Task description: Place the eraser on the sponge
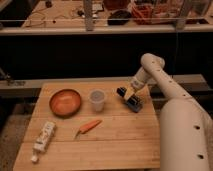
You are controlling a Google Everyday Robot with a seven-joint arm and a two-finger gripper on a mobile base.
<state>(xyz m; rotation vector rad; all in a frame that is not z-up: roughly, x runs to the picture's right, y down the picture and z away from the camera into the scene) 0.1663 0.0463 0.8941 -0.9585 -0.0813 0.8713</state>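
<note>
"Where was the pincer?"

"Low over the right rear part of the wooden surface, at the end of the white arm that reached down from the right. It sat right over a small dark bluish block."

"Was it open or closed?"

"I could not tell. Its black tip ran together with the dark block under it."

"And the eraser?"

"I could not make out the eraser apart from the black parts of the pincer. The sponge, with its bluish tinge, showed under the pincer. Whether the eraser lay on the sponge, I could not say."

"What else was on the surface?"

"A clear cup stood upright just left of the block. A round orange-brown bowl sat left of the cup, near it but apart. A carrot lay in front of the cup, towards the middle. A white tube lay slanted near the front left corner, well apart from the block. The robot's white body filled the right foreground beside the surface."
</note>
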